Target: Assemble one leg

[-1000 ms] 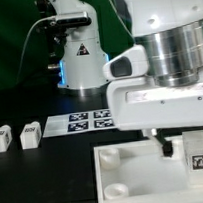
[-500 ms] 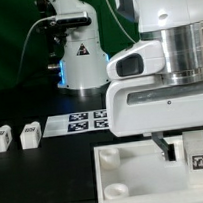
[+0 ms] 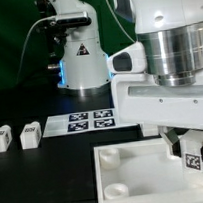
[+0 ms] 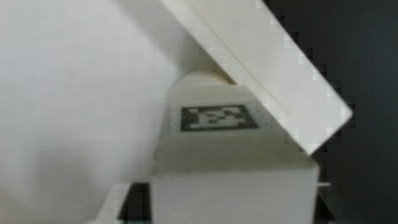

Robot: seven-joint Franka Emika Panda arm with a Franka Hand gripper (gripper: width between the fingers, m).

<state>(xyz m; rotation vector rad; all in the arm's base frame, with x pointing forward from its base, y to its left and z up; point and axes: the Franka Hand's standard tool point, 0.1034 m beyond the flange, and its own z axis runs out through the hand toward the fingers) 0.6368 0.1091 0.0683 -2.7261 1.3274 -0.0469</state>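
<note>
My gripper [image 3: 193, 147] is shut on a leg [image 3: 193, 159], a small white post with a black-and-white tag facing the camera. It holds the leg slightly tilted over the right part of the large white plate [image 3: 131, 172], near the plate's near edge. In the wrist view the leg [image 4: 217, 130] fills the middle between my jaws [image 4: 222, 205], with its tag showing, and the plate's surface [image 4: 71, 100] lies beside it. Two more legs [image 3: 2, 137] [image 3: 30, 133] lie on the black table at the exterior view's left. The leg's lower end is hidden.
The marker board [image 3: 89, 119] lies on the table behind the plate. The arm's base [image 3: 81, 61] stands at the back. The plate has round sockets at its corners [image 3: 110, 155] [image 3: 116, 188].
My hand has shifted a little to the exterior view's right and turned slightly with the leg. The leg's tag now sits tilted and a bit further left. The two loose legs have not moved.
</note>
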